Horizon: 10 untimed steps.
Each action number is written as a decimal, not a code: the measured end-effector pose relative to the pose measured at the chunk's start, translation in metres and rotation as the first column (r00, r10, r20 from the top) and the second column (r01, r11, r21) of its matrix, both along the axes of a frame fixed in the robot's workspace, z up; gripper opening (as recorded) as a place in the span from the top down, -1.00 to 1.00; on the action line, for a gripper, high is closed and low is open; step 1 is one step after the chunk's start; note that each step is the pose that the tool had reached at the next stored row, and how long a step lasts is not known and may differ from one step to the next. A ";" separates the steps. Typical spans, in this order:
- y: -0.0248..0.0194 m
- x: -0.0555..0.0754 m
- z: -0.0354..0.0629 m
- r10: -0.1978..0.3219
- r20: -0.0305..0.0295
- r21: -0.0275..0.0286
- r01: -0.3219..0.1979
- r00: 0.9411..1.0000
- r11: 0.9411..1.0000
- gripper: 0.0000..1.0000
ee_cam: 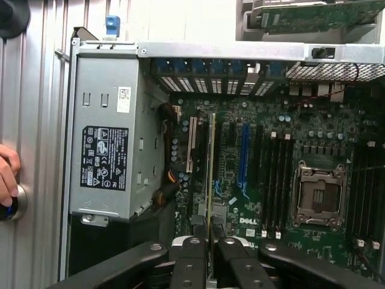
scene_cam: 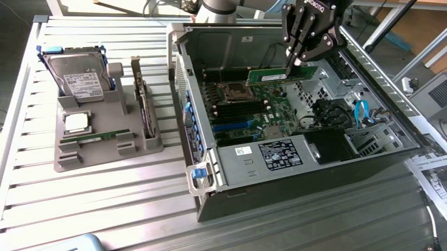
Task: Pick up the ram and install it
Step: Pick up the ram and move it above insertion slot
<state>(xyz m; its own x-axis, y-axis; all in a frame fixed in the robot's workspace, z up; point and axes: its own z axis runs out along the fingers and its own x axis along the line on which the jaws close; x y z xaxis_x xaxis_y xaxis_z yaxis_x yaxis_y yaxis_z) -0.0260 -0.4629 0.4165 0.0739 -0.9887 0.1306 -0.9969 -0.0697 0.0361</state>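
Note:
My gripper hangs over the open computer case, shut on the ram, a long green stick held level above the motherboard. In the wrist view the ram shows edge-on as a thin line running out from between the fingers. It hovers over the board beside the blue slot, apart from the black memory slots next to the CPU socket.
A grey tray on the exterior view's left holds a hard drive, a silver CPU, an upright expansion card and another green stick. The power supply box fills the case's near corner. A person's hand rests outside the case.

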 end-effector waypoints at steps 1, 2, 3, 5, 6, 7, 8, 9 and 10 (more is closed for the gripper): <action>0.0000 0.002 0.0000 0.000 0.000 0.000 0.000 1.000 1.000 0.73; 0.0000 0.003 -0.0001 0.000 0.000 -0.001 0.000 1.000 1.000 0.73; 0.0000 0.005 0.0000 0.000 0.000 -0.001 0.000 1.000 1.000 0.73; 0.0000 0.008 0.0000 0.000 0.000 -0.002 0.000 1.000 1.000 0.73; 0.0000 0.009 0.0000 0.000 0.000 -0.002 0.000 1.000 1.000 0.73; 0.0000 0.010 0.0000 0.000 0.000 -0.003 0.000 1.000 1.000 0.73; 0.0000 0.012 0.0000 0.000 0.000 -0.003 0.000 1.000 1.000 0.73; 0.0000 0.013 0.0000 0.000 0.000 -0.003 0.000 1.000 1.000 0.73; 0.0000 0.014 0.0000 0.000 0.000 -0.004 0.000 1.000 1.000 0.73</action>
<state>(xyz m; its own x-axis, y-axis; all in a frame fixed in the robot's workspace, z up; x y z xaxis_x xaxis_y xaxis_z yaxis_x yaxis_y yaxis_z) -0.0116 -0.4629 0.4164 0.0739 -0.9882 0.1343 -0.9969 -0.0696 0.0364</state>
